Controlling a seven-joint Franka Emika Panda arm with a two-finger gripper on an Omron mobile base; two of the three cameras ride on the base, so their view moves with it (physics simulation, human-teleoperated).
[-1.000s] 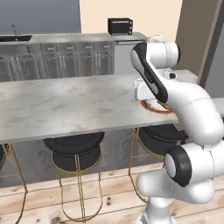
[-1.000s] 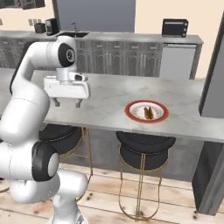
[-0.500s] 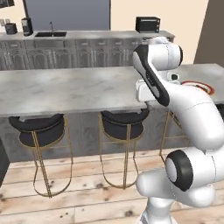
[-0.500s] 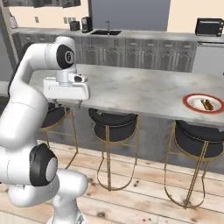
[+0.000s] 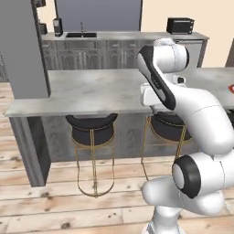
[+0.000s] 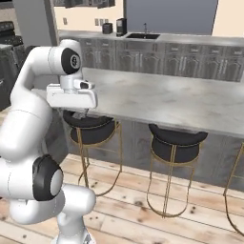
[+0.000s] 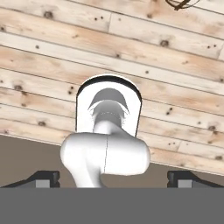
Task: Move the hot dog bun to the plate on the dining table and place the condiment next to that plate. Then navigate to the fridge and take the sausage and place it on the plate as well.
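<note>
My gripper [image 7: 113,178] points straight down at the plank floor, open wide with nothing between its fingertips [image 7: 43,178]. It hangs over the open floor in front of the dining table [image 5: 91,91], short of the black stools [image 6: 93,131]. In the right base view the gripper [image 6: 79,110] sits under the white hand, at the table's left end. A sliver of the plate's red rim [image 5: 231,87] shows at the far right edge of the left base view. The hot dog bun, the condiment, the sausage and the fridge are out of view.
Black stools on gold legs [image 5: 93,132] [image 6: 176,143] line the table's near side. A tall grey pillar [image 5: 23,50] stands at the table's left end. Behind the table runs a worktop with grey cabinets [image 5: 91,50], a sink [image 6: 143,35] and a black toaster oven [image 5: 180,25].
The whole scene has slid to the right in both base views, so the base has driven left along the table. The plate has gone to the picture's edge. The gripper stays open.
</note>
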